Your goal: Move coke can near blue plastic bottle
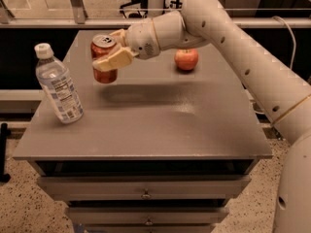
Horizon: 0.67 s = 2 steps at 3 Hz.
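My gripper [111, 52] is shut on the red coke can [103, 58] and holds it upright in the air above the far left part of the table. The can's silver top shows. The blue plastic bottle [57, 87], clear with a white cap and pale label, stands on the table's left side, to the left of the can and nearer the front. A gap of table lies between bottle and can.
A red apple [186, 59] sits on the grey table [160, 130] at the back, right of the gripper, under my arm [233, 38]. Drawers run below the table's front edge. A rail and window frame lie behind the table.
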Motion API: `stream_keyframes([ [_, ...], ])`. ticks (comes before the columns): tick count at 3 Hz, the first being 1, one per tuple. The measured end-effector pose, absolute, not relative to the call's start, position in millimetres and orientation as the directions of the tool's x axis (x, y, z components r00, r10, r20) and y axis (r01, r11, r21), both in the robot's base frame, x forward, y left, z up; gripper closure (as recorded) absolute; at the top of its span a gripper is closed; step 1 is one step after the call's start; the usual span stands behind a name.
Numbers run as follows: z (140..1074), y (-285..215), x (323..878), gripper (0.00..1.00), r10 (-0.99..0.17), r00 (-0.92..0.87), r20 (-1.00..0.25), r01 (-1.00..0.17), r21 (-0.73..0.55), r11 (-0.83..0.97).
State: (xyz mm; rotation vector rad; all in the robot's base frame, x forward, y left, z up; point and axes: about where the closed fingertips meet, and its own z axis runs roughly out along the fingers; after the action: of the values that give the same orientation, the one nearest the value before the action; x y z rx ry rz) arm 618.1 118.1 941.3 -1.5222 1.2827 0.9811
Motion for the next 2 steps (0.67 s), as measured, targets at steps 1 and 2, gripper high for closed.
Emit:
stream_keyframes([
  [1,933,137,598,1.0,-0.308,0.21,-0.928,-0.972,-0.163,-0.171],
  [2,920,145,588,1.0,-0.339,0.268,-0.902,-0.949,-0.186,-0.255],
])
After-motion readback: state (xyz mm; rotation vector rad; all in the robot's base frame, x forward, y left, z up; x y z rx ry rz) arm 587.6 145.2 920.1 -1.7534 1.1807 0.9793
